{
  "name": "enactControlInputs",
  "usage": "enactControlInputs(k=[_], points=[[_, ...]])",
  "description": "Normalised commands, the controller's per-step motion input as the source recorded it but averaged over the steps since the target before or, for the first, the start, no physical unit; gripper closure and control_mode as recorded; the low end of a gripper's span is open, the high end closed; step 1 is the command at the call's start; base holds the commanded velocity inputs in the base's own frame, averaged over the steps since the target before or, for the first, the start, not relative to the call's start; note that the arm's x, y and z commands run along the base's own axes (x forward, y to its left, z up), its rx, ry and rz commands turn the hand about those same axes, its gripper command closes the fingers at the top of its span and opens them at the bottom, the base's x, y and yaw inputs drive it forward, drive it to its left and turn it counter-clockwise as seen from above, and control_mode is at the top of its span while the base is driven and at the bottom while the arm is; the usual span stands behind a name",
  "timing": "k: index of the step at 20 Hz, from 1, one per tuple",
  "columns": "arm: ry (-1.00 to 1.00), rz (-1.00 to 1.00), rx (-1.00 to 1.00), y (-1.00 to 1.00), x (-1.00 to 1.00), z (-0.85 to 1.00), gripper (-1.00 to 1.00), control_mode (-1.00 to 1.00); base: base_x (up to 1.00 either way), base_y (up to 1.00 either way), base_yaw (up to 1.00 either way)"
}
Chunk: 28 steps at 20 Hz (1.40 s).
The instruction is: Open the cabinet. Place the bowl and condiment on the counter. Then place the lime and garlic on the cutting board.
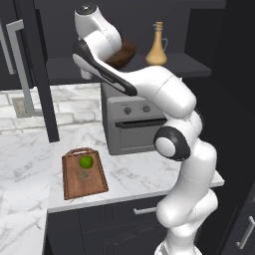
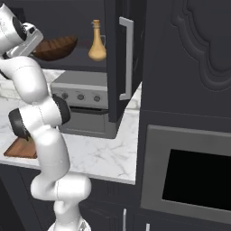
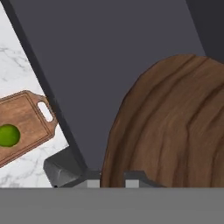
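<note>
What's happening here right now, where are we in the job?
The cabinet is open, and the arm has reached up to its shelf. The tool is shut on the rim of the bowl, which sits on the shelf. The bottle stands beside it, not yet moved. Down on the counter, the lime already lies on the cutting board, with a small pale lump just below it, probably the garlic.

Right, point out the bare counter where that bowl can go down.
Free: marble counter between the cutting board and the toaster oven, plus the stretch left of the board. Crowded: the board, carrying the lime.
</note>
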Motion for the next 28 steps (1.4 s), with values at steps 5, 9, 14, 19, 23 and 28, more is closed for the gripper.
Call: enactControlInputs(k=[5,9,14,19,23,28], points=[[0.00,0.00,0.00,0.06,-0.93,-0.09,1.00,-1.00,0.00,0.00,0.00],[0.00,0.00,0.02,0.00,-1.00,-0.19,1.00,-1.00,0.00,0.00,0.00],[-0.02,0.00,0.06,0.00,-1.00,-0.34,1.00,-1.00,0.00,0.00,0.00],[-0.05,0.00,0.10,0.00,-1.00,-0.45,1.00,-1.00,0.00,0.00,0.00],[-0.06,0.00,0.14,-0.05,-1.00,-0.18,1.00,-1.00,0.00,0.00,0.00],[-0.02,0.00,0.18,-0.39,-0.83,-0.25,1.00,-1.00,0.00,0.00,0.00]])
